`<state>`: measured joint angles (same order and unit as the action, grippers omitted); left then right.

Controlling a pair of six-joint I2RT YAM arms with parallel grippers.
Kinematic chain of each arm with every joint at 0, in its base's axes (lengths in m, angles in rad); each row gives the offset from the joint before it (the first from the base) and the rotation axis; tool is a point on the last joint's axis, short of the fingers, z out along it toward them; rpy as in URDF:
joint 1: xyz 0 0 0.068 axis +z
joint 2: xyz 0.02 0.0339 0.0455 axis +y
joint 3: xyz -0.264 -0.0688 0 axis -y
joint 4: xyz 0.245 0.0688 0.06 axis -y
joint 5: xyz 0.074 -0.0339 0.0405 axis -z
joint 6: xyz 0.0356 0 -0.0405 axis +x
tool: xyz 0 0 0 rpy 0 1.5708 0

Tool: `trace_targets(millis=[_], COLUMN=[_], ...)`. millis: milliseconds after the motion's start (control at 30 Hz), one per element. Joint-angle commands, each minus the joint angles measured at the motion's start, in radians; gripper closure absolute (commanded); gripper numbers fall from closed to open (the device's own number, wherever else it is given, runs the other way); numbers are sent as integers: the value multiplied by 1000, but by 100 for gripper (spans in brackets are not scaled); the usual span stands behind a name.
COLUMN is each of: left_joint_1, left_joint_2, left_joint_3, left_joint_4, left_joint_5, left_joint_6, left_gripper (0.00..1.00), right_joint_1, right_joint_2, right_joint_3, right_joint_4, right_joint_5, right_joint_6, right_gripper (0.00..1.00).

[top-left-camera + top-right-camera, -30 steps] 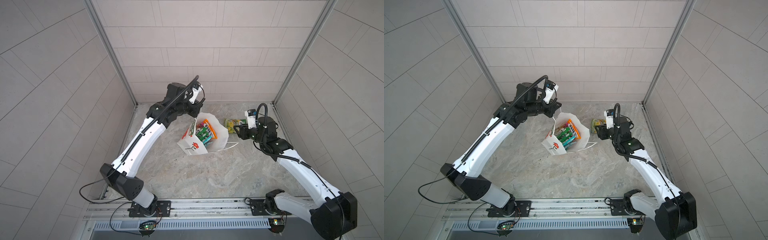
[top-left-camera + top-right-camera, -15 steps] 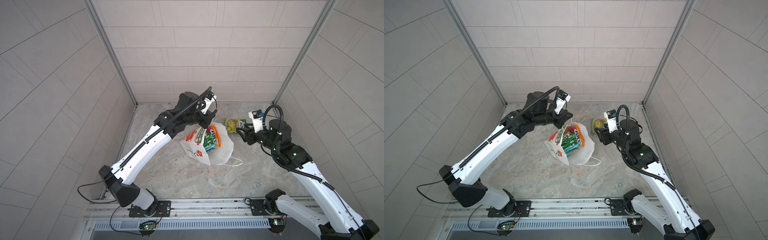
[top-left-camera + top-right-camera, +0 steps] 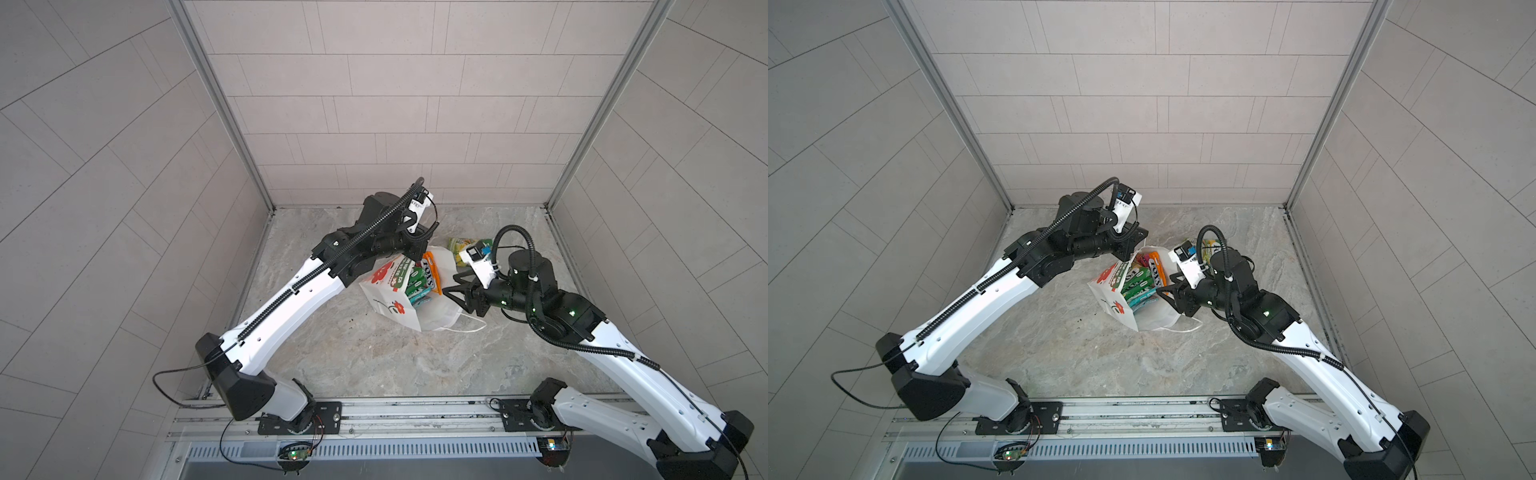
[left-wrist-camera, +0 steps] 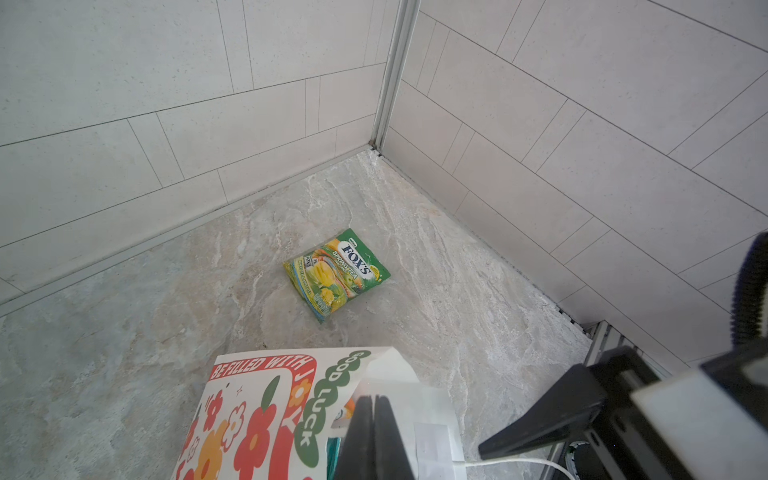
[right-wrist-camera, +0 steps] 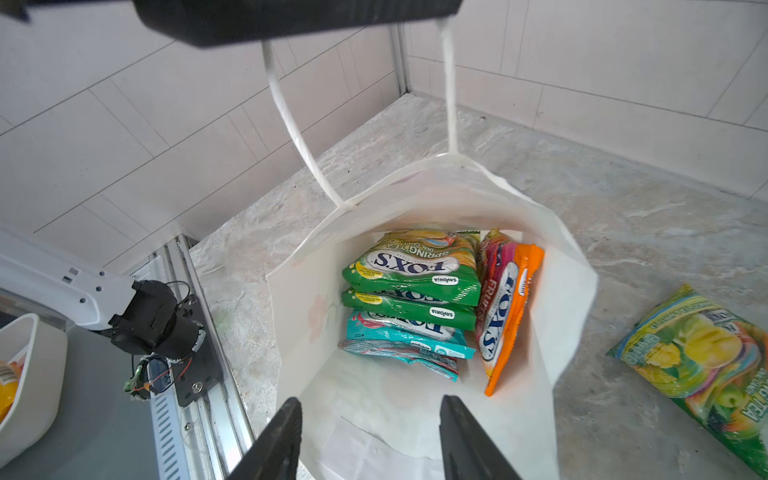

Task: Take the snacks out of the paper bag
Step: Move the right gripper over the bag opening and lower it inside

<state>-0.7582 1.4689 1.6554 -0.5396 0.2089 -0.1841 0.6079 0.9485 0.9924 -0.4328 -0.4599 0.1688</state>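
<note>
Left gripper pinched tight, arm reached forward; right gripper just to its right, jaws apart, nothing between.

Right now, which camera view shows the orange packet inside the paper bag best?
The right wrist view: it looks into the paper bag, so the orange packet shows almost whole, logo readable. In both top views the packet is small, partly hidden. The left wrist view hardly shows it.
</note>
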Motion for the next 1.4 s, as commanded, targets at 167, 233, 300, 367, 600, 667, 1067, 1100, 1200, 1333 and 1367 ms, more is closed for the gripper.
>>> trace_targets(millis=[167, 233, 300, 367, 600, 667, 1067, 1100, 1200, 1333, 1367], left_joint_1=[-44, -51, -55, -58, -67, -71, -84, -85, -85, -88, -89], left_joint_2=[-27, -31, -37, -43, -59, -63, -68, -68, -71, -71, -71], left_joint_3=[0, -3, -11, -18, -32, -34, -34, -34, -37, -40, -40], left_joint_4=[73, 74, 73, 73, 74, 73, 73, 75, 77, 78, 78], left_joint_5=[-47, -58, -70, -79, -93, -104, -134, -134, -134, -126, -126], left_joint_6=[-39, -39, -37, -38, -40, -43, -51, -51, -54, -56, -55], left_gripper=[100, 100, 100, 100, 100, 100, 100, 100, 100, 100, 100], right_joint_1=[42, 45, 52, 57, 63, 65, 88, 93, 106, 119, 119], right_joint_2=[25, 34, 43, 52, 85, 98, 176, 189, 220, 257, 264], right_joint_3=[-20, -21, -26, -36, -80, -88, -143, -146, -152, -150, -150], right_joint_4=[-29, -38, -39, -39, -5, 4, 102, 107, 125, 158, 169], right_joint_5=[59, 71, 99, 126, 156, 158, 182, 189, 224, 308, 335], right_joint_6=[-45, -45, -42, -37, -23, -26, -26, -25, -26, -12, -2], right_gripper=[45, 45, 45, 46, 48, 49, 53, 54, 54, 55, 55])
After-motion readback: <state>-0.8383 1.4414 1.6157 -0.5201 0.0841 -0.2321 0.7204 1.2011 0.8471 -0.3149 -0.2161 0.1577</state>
